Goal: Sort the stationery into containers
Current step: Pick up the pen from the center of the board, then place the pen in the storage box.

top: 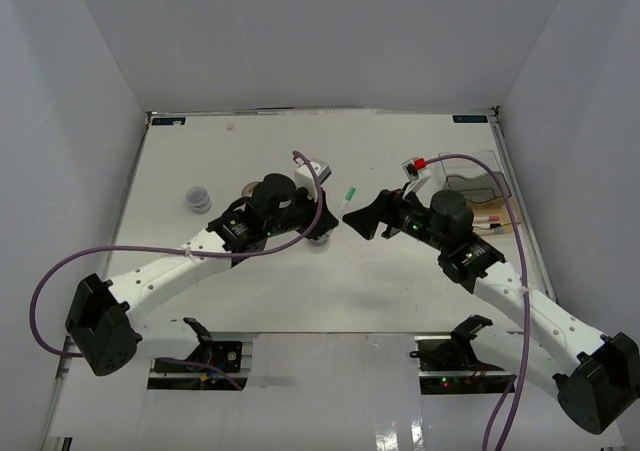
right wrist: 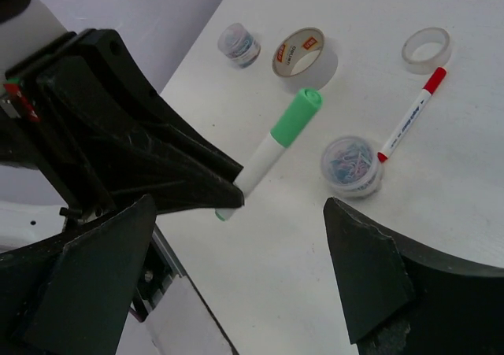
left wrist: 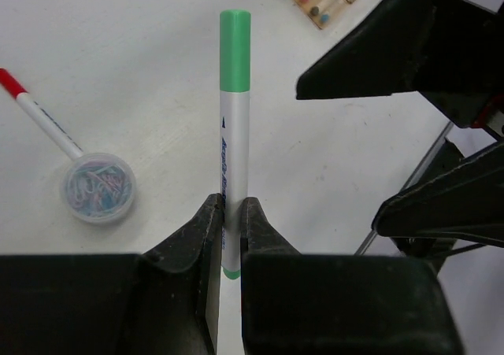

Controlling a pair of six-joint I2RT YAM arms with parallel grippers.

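My left gripper (left wrist: pixel 233 213) is shut on the lower end of a white marker with a green cap (left wrist: pixel 235 119), held above the table with its cap (top: pixel 350 193) pointing away from the arm. My right gripper (right wrist: pixel 238 205) is open and faces the left one, its wide jaws still short of the marker. In the top view the two grippers, left (top: pixel 330 221) and right (top: pixel 354 214), meet at mid-table. The organiser (top: pixel 480 183) stands at the right edge, behind the right arm.
On the table lie a red-capped marker (right wrist: pixel 409 123), a round clear tub (right wrist: pixel 352 164) of coloured clips, a clear ring (right wrist: pixel 426 49), a beige tape roll (right wrist: pixel 303 54) and a second small tub (right wrist: pixel 239 43). White walls enclose the table on three sides.
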